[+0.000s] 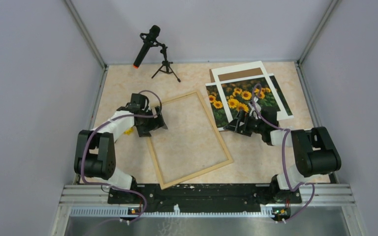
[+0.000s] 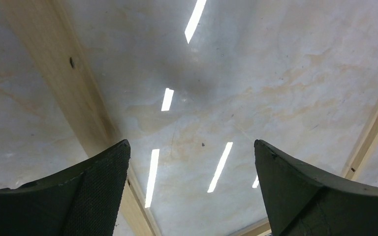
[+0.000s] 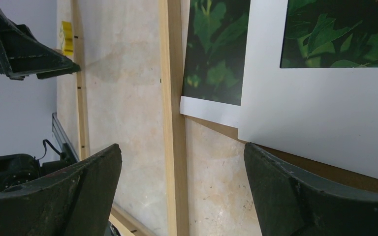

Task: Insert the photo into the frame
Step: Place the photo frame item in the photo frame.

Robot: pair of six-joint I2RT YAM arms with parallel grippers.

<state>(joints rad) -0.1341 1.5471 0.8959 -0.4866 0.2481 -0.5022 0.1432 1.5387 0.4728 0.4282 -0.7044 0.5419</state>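
Note:
The frame [image 1: 197,173], thin light wood rails, lies flat and turned at mid-table. The photo [image 1: 238,98] of sunflowers lies to its right, partly under a white mat [image 1: 236,67]. My left gripper [image 1: 155,123] hovers open over the frame's left rail [image 2: 74,93], with only the frame's pale inner panel between its fingers [image 2: 192,147]. My right gripper [image 1: 234,125] is open just above the frame's right rail [image 3: 174,123], with nothing between its fingers [image 3: 182,150]. Just ahead of it lie the photo's white-bordered corner [image 3: 216,54] and the mat [image 3: 325,113].
A brown backing board [image 1: 240,74] lies under the mat and photo, its edge [image 3: 325,164] showing beside the right finger. A microphone on a small tripod [image 1: 150,46] stands at the back left. A small yellow item [image 1: 128,131] sits by the left arm. Grey walls enclose the table.

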